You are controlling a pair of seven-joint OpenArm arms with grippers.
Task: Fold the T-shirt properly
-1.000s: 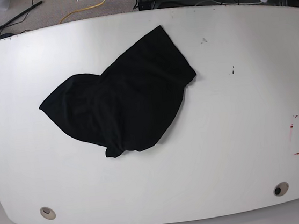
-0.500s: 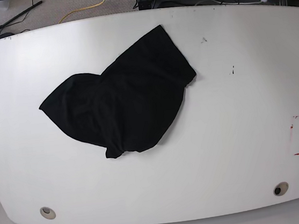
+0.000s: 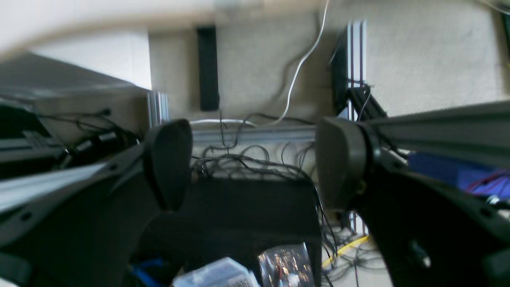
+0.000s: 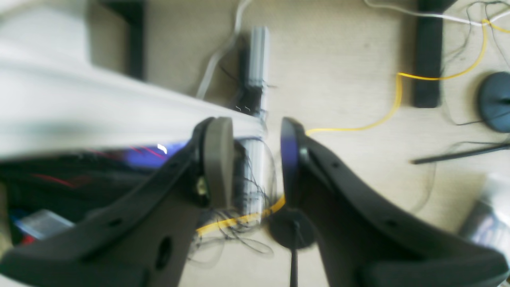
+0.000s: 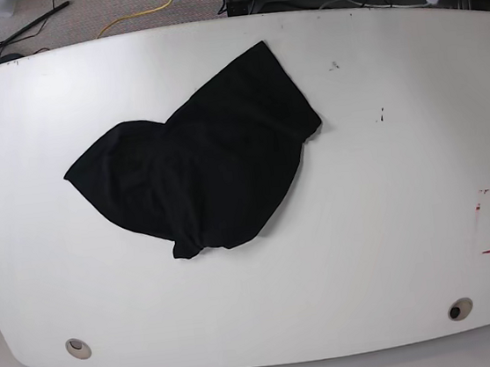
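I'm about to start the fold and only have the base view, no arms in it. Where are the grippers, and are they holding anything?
Observer: Left gripper has its jaws spread wide with nothing between them; behind it is cable clutter below the table.
Operator: And the right one?
Observer: Right gripper shows a narrower gap, also empty, over floor with a yellow cable.
Operator: Is either near the T-shirt?
Observer: No. Neither wrist view shows the T-shirt; it lies crumpled and untouched on the white table.
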